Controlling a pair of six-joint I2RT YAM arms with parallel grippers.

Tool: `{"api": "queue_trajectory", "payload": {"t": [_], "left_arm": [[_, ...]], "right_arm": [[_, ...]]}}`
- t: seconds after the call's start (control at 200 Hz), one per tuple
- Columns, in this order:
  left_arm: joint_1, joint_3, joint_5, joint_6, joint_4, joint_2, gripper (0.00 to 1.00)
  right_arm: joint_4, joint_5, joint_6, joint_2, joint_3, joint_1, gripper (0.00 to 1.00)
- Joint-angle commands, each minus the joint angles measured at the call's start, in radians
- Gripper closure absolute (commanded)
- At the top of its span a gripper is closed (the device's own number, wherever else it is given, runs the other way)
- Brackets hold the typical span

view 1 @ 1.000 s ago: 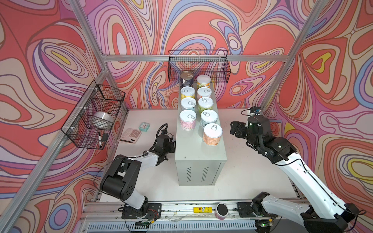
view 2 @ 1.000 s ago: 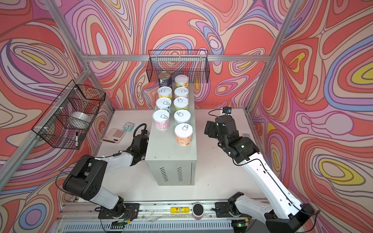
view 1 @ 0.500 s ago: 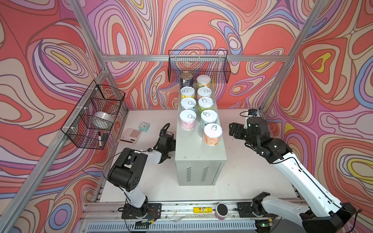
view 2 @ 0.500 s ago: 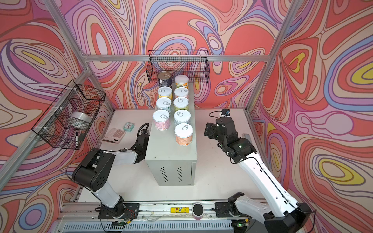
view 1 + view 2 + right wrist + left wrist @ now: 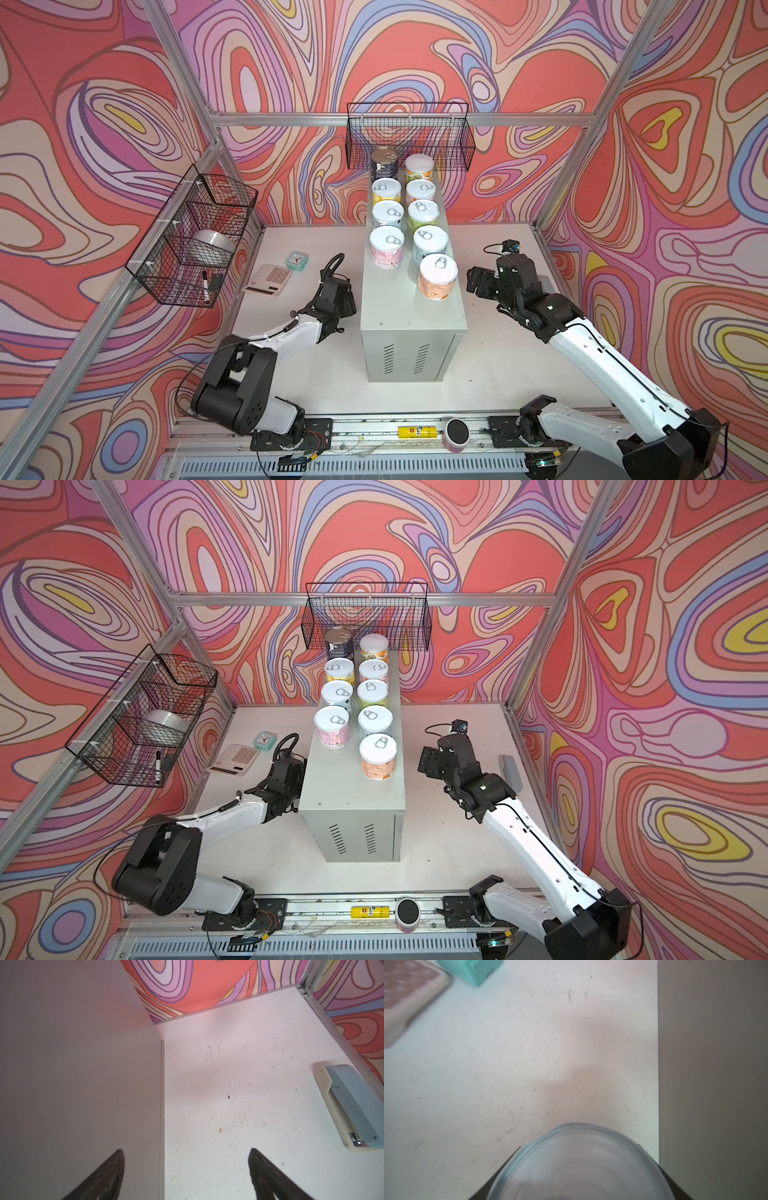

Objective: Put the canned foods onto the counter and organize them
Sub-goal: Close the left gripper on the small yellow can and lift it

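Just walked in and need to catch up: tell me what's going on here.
Nine cans stand in two columns on the grey counter. The left gripper, low beside the counter's left side, is closed on a clear round container, seen in its wrist view. The right gripper hangs open and empty over the table on the counter's right.

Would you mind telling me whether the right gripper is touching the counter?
Apart: in a top view a strip of white tabletop shows between the right gripper and the counter.
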Motion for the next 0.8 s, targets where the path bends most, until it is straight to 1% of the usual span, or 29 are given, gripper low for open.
{"api": "queue_trajectory", "payload": {"t": [0.0, 0.04, 0.13, 0.22, 0.32, 0.571, 0.666, 0.791], "left_arm": [[-0.001, 0.059, -0.115, -0.034, -0.187, -0.161, 1.0], [-0.001, 0.071, -0.116, -0.036, -0.218, -0.221, 1.0], [-0.001, 0.136, -0.117, -0.038, -0.355, -0.314, 1.0], [-0.007, 0.232, -0.141, -0.018, -0.486, -0.375, 1.0], [-0.015, 0.339, -0.166, 0.005, -0.599, -0.424, 1.0], [-0.021, 0.64, -0.131, 0.097, -0.82, -0.414, 1.0], [-0.024, 0.757, -0.08, 0.131, -0.909, -0.394, 1.0], [-0.033, 0.859, -0.003, 0.14, -0.981, -0.389, 1.0]], "right_arm": [[0.05, 0.013, 0.026, -0.014, -0.043, -0.02, 0.04], [0.062, -0.002, 0.028, -0.018, -0.06, -0.03, 0.04], [0.089, -0.042, 0.033, -0.027, -0.098, -0.066, 0.04], [0.119, -0.083, 0.037, -0.034, -0.132, -0.104, 0.04], [0.135, -0.1, 0.033, -0.039, -0.151, -0.125, 0.04], [0.129, -0.121, 0.031, -0.064, -0.148, -0.136, 0.04], [0.137, -0.123, 0.033, -0.071, -0.152, -0.136, 0.04], [0.149, -0.129, 0.036, -0.062, -0.154, -0.136, 0.04]]}}
